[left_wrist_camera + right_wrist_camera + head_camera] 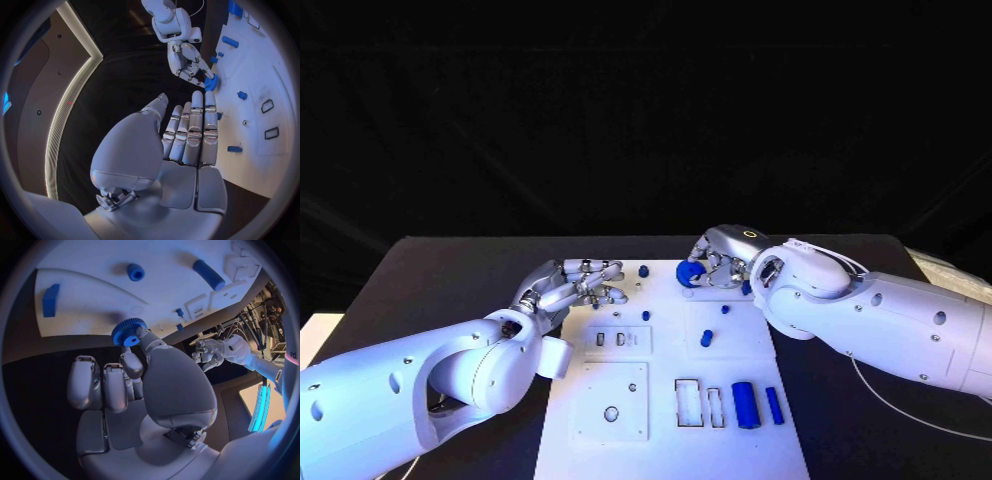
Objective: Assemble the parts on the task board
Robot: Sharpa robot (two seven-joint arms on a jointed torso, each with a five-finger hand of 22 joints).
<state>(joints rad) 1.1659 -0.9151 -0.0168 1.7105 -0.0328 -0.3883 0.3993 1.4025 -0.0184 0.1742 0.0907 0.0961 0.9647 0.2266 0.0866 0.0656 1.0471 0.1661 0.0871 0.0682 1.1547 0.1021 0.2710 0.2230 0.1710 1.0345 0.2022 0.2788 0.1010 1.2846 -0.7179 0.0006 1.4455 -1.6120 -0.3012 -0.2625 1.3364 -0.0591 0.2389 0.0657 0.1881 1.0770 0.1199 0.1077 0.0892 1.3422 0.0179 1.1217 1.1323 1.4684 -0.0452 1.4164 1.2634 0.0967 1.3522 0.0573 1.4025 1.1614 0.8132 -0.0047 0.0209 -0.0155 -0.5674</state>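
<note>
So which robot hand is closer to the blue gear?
Right. The right hand pinches the blue gear at the task board's far edge; the left hand rests apart, holding nothing.

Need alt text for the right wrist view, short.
The right robot hand pinches a blue gear at the edge of the white task board, where other small blue parts lie. The left robot hand is beyond.

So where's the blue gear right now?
The gear is pinched in the right hand at the far end of the board, seen in head view right of centre, with the left hand across from it.
</note>
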